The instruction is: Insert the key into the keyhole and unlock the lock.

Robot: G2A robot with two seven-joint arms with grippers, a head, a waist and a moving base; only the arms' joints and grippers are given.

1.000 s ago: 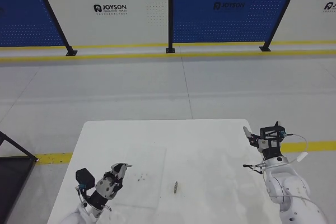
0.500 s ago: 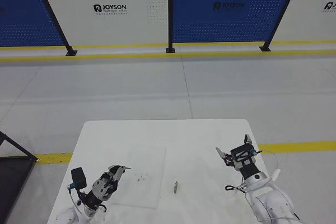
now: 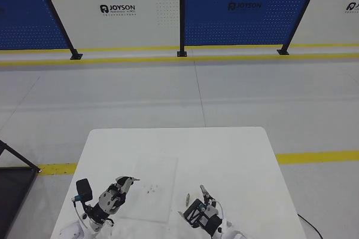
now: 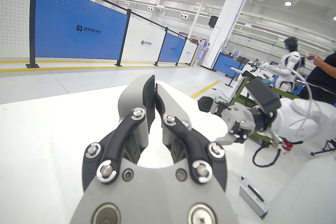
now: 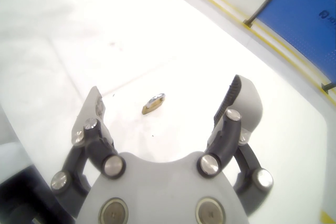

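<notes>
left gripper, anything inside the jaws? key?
Left gripper is shut, pads pressed together; no key sticks out. Anything thin clamped between the pads would be hidden. One small brass object lies on the table ahead of the open right gripper.

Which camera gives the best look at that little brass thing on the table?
The right wrist view: the brass piece lies close ahead of the open right gripper. The top view makes it a tiny speck.

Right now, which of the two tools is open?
The right tool, near the small brass piece: its fingers stand wide apart, while the left tool is pressed shut.
</notes>
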